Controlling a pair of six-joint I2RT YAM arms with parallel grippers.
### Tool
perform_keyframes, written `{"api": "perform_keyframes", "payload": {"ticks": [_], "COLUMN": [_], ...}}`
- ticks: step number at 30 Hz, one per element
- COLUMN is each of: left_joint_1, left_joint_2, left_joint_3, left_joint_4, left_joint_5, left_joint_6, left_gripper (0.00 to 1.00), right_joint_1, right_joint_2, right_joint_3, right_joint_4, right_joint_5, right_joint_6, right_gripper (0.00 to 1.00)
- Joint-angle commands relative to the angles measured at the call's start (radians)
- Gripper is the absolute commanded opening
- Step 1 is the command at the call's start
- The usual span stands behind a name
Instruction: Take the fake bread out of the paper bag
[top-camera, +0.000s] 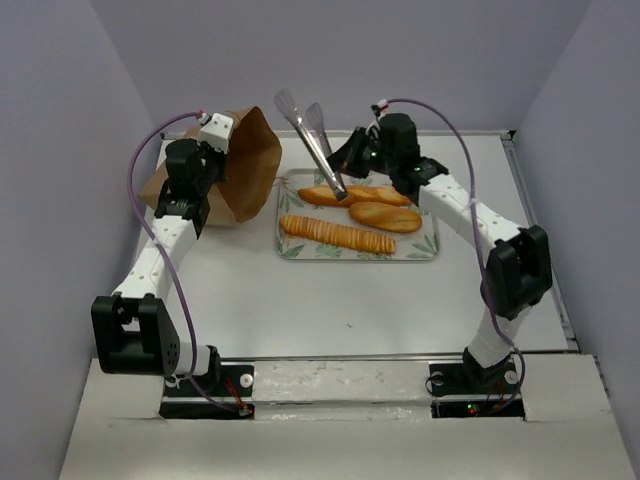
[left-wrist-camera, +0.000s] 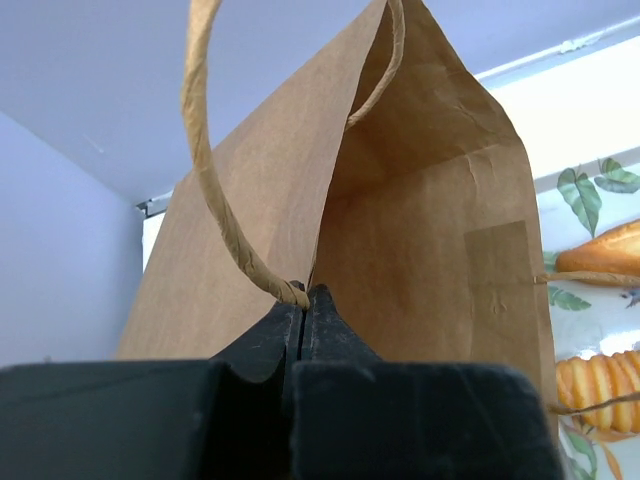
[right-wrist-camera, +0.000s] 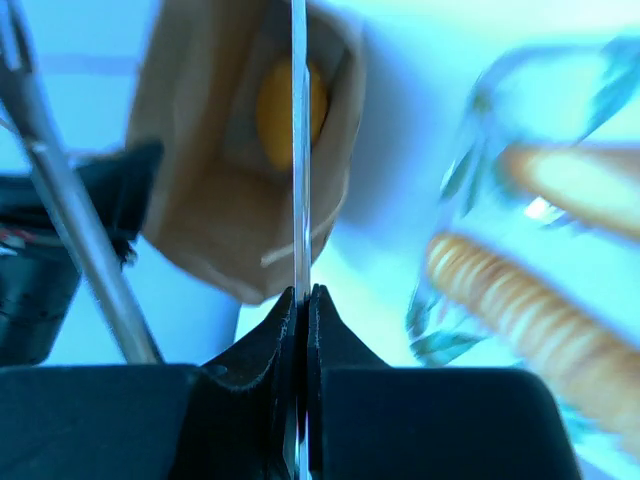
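Now, left gripper (left-wrist-camera: 303, 292) pinching paper bag (left-wrist-camera: 430, 260) rim, right gripper (right-wrist-camera: 301, 293) clamping tongs (right-wrist-camera: 299, 150)

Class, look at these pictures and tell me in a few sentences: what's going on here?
Two robot arms are unpacking a paper bag. The left tool is shut on the bag's rim beside a cord handle, with the mouth facing the tray. The right tool is shut on metal tongs, whose tips point toward the back wall. Three fake bread loaves lie on the tray. Something orange, blurred, shows inside the bag, probably another loaf.
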Motion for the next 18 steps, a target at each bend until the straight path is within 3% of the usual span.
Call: {"api": "perform_keyframes", "payload": {"ticks": [1, 5, 6, 10, 18], "left_joint_1": [0.006, 0.015, 0.018, 0.056, 0.131], "left_joint_2": [-0.006, -0.001, -0.001, -0.021, -0.082], "left_joint_3": [0.087, 0.202, 0.266, 0.351, 0.240], "left_joint_4": [-0.015, -0.122, -0.144, -0.224, -0.308], "left_joint_5": [-0.014, 0.047, 0.084, 0.163, 0.123], "left_joint_6": [-0.055, -0.191, -0.278, -0.481, -0.439], "left_gripper": [0.00, 0.00, 0.00, 0.00, 0.00], "right_joint_1": [-0.102, -0.292, -0.348, -0.426, -0.547], "right_joint_2": [-0.143, -0.217, -0.228, -0.254, -0.104], "right_joint_3": [-0.012, -0.180, -0.208, -0.314, -0.431], "right_joint_4": [-0.112, -0.214, -0.227, -0.238, -0.192], "right_joint_5": [0.163, 0.301, 0.400, 0.602, 0.660], "right_joint_6": [-0.203, -0.311, -0.372, -0.521, -0.648], "right_gripper": [0.01, 0.01, 0.01, 0.01, 0.01]}}
